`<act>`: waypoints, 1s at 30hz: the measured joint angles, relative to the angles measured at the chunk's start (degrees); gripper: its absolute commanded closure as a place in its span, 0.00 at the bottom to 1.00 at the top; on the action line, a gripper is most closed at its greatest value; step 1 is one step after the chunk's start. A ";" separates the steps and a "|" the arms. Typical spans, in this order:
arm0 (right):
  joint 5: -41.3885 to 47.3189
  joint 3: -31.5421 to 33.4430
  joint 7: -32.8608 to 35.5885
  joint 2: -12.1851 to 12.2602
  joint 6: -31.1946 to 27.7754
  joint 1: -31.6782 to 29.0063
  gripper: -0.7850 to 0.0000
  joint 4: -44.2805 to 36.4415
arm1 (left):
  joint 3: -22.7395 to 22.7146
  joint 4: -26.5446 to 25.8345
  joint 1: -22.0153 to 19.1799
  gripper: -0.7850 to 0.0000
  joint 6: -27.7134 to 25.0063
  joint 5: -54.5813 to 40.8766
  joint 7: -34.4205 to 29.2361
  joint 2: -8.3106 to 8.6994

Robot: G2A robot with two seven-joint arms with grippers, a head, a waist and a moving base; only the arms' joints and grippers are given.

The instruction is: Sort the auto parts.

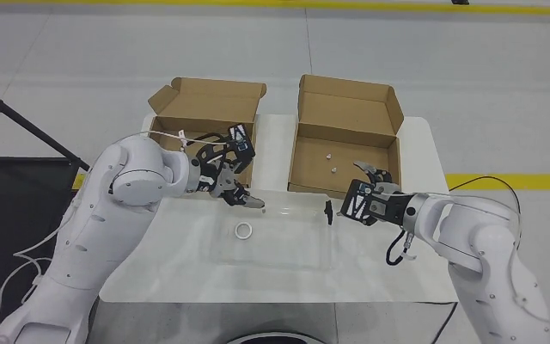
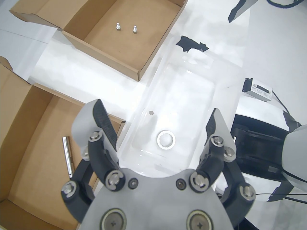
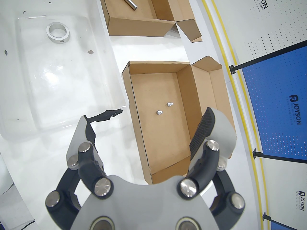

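Metal ring [image 2: 166, 140]: lying flat in clear tray [image 2: 187, 89] on desk [image 1: 275, 138]; rod [image 2: 67, 155] in left carton [image 2: 24, 125]; two bolts [image 2: 118, 26] in right carton [image 2: 158, 46]; left pincer [image 2: 156, 107] spread, empty, above tray; right pincer [image 3: 146, 114] spread, empty, by right carton's near edge.

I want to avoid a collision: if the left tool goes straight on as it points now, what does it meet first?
Probably the far part of the clear tray, toward the black tape; the metal ring lies below the open left tool's line, though depth is unclear.

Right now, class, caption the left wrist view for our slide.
Open left gripper hovers above the clear tray holding one metal ring.
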 measured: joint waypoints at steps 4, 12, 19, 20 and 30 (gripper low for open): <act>0.00 0.00 0.00 0.00 0.00 0.00 0.00 0.00 | -0.02 0.03 0.00 0.00 -0.03 0.01 0.02 -0.01; 0.00 0.00 0.00 0.00 0.00 0.00 0.00 0.00 | 2.81 -2.85 2.12 0.11 -0.57 2.62 0.51 0.41; 0.00 0.00 0.00 0.00 0.00 0.00 0.00 0.00 | 13.45 -5.02 -1.44 0.29 3.44 11.92 -3.47 1.59; 0.00 0.00 0.00 0.00 0.00 0.00 0.00 0.00 | 14.39 -4.62 -1.88 0.30 3.70 12.46 -3.71 1.75; 0.00 0.00 0.00 0.00 0.00 0.00 0.00 0.00 | 21.89 -0.40 -4.55 0.28 3.96 14.01 -3.97 3.98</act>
